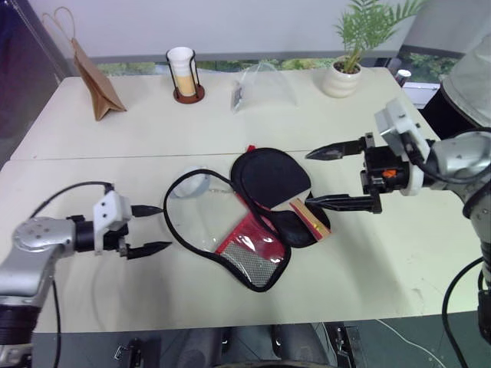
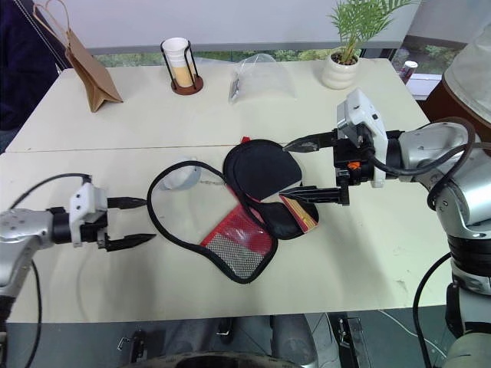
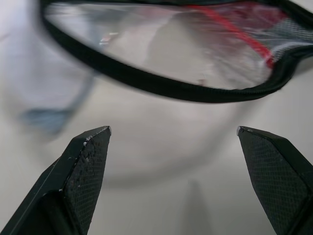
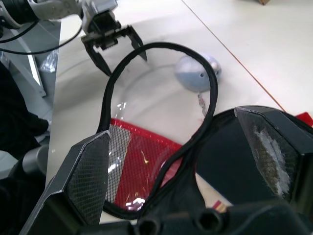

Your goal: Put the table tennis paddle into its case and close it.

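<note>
Cream table (image 1: 92,291), flat open mesh-and-fabric case (image 1: 253,257), rubber-faced paddle (image 1: 270,178)

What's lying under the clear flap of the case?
Through the case's clear flap: bare table and a smooth pale rounded object. The paddle rests on the black half; its blade is hard to distinguish.

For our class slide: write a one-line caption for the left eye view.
Open left gripper and right gripper flank the unzipped case holding the paddle.
</note>
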